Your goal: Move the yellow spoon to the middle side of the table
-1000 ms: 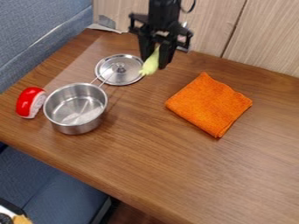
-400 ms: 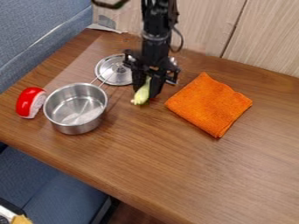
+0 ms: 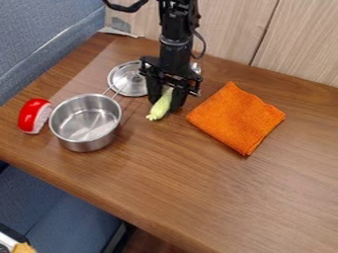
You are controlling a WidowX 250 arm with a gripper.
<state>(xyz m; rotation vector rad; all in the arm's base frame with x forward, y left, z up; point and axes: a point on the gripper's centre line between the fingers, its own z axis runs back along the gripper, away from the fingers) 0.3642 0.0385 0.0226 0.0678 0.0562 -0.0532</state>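
Down have come the gripper (image 3: 165, 105) and the pale yellow-green toy (image 3: 159, 108) beneath it; whether it is pinched, I can't tell. Placing seems underway, so release comes next.

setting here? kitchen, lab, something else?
Probably a lab or office corner mocked up for kitchen tasks: a wooden table against blue upholstery, with a metal pot and a robot arm.
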